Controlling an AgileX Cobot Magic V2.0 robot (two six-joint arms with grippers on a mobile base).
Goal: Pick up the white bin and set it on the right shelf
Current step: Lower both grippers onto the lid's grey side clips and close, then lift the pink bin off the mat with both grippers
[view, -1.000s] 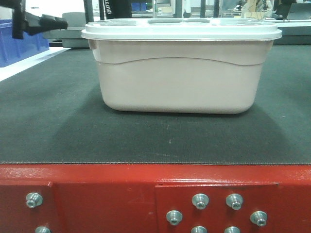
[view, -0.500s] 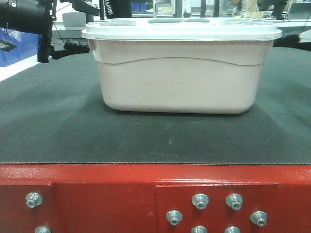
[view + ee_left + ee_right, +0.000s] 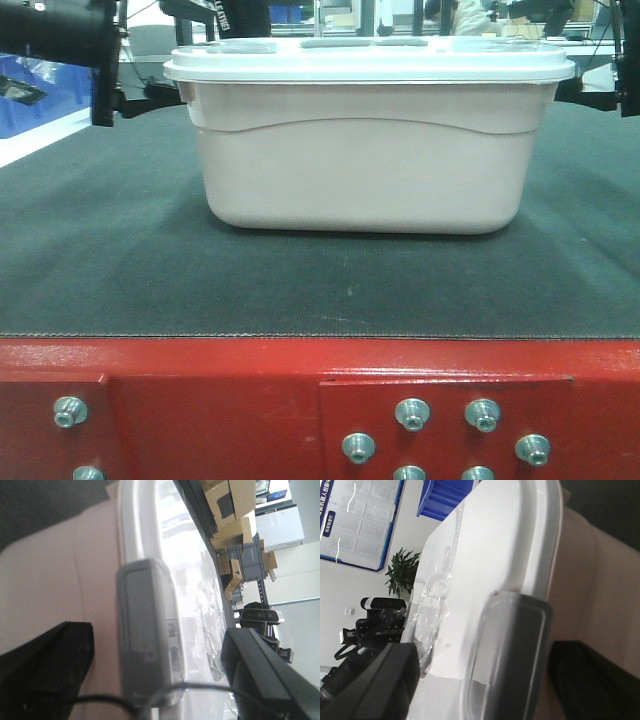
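Observation:
The white bin (image 3: 365, 155), a pale pinkish tub with a white lid, stands on the dark mat (image 3: 120, 270) of the red-framed table. My left gripper (image 3: 150, 95) is at the bin's left end. In the left wrist view my left gripper (image 3: 150, 680) is open, with one finger over the lid and one beside the wall, straddling the grey handle recess (image 3: 145, 640). My right gripper (image 3: 592, 92) is at the bin's right end. In the right wrist view it (image 3: 480, 685) is open and straddles the other grey handle recess (image 3: 515, 655). The right shelf is out of view.
The table's red front rail (image 3: 300, 400) with bolts fills the near edge. Blue bins (image 3: 30, 95) stand at the far left behind the table. Cardboard boxes (image 3: 230, 510) and a potted plant (image 3: 402, 575) are in the background.
My left arm has moved in to the bin's left end. My right arm has come into view at the bin's right end. The bin has shifted very slightly left.

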